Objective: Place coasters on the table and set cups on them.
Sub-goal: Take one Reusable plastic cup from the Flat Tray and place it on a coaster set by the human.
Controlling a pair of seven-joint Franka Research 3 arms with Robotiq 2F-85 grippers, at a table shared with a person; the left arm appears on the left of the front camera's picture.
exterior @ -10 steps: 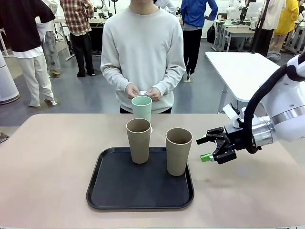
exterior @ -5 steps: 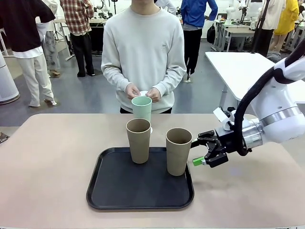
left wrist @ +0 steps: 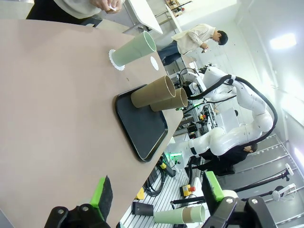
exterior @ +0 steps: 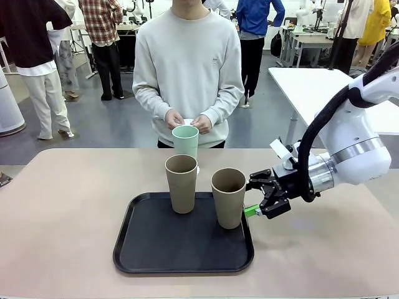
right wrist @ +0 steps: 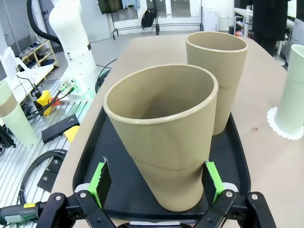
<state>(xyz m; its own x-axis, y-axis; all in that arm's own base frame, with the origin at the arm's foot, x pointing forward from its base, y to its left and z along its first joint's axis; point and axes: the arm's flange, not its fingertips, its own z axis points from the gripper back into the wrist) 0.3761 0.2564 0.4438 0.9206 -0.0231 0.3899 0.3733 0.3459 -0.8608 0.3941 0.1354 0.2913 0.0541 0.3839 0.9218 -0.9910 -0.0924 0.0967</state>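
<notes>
Two tan cups stand on the black tray (exterior: 156, 246). My right gripper (exterior: 250, 197) is open, its green pads on either side of the lower part of the right tan cup (exterior: 228, 198); in the right wrist view that cup (right wrist: 161, 133) sits between the fingers (right wrist: 100, 178). The other tan cup (exterior: 181, 184) stands just behind and to the left. The mint cup (exterior: 186, 141) stands on a lacy coaster (right wrist: 279, 127) on the table (exterior: 62, 205) beyond the tray. The person's hands hold another white coaster (exterior: 187, 121). My left gripper (left wrist: 156, 192) is open and holds nothing, near the table's edge.
The person stands at the table's far side, right behind the mint cup. Bare tabletop lies left and right of the tray. A glossy white table (exterior: 318, 87) stands at the back right.
My right gripper has moved left, from beside the tray to around the right tan cup. That cup has shifted slightly left. The person's hands and the other cups have stayed put.
</notes>
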